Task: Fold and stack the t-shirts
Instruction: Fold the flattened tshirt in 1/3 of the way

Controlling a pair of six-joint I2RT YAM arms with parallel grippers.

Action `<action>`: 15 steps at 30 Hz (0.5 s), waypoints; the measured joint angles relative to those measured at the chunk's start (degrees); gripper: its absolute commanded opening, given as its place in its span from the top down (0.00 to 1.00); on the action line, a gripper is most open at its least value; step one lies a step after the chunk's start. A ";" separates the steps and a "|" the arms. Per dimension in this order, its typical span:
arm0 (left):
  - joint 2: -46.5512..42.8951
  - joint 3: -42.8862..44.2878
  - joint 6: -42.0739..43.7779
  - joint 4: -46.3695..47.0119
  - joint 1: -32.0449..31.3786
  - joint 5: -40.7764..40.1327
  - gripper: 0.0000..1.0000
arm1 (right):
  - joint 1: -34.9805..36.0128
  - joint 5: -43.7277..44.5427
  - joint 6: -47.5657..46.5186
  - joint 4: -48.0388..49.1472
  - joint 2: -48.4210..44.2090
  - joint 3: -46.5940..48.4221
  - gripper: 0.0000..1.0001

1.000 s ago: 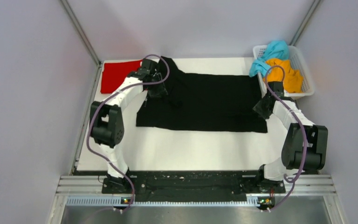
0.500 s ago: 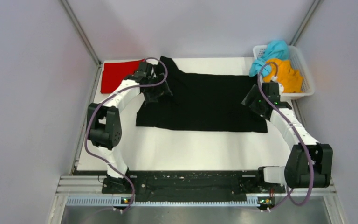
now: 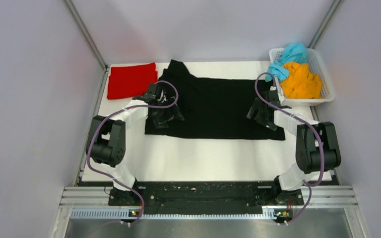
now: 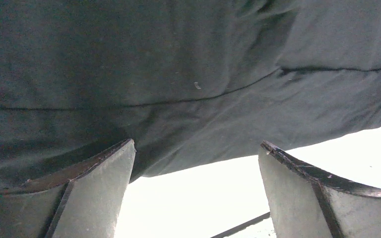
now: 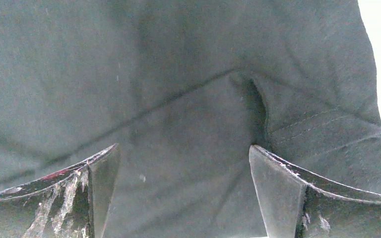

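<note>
A black t-shirt lies spread flat across the middle of the white table, one sleeve reaching toward the back left. My left gripper hovers open over its left edge. In the left wrist view the black cloth fills the top, with bare white table between the wide-apart fingers. Over the shirt's right edge my right gripper is open too. The right wrist view shows only black cloth and a hem fold under the spread gripper. A folded red t-shirt rests at the back left.
A white mesh basket at the back right corner holds a crumpled orange shirt and a teal shirt. Grey walls enclose the table on three sides. Both arm bases sit on the black rail at the near edge.
Both grippers have opened over the black shirt. The left one moved toward the near side along the shirt's left edge. The right one swung left onto its right edge.
</note>
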 measured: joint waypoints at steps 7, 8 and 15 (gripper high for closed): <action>0.26 -2.01 -0.02 0.50 0.02 -2.75 0.01 | -0.02 14.64 -3.56 5.57 3.23 3.04 0.01; 0.26 -2.19 -0.02 0.57 0.02 -2.91 0.01 | -0.02 15.96 -4.11 6.38 3.23 3.21 0.01; 0.26 -2.60 0.00 0.48 0.02 -4.44 0.01 | 0.22 14.82 -6.08 9.25 2.49 4.09 0.01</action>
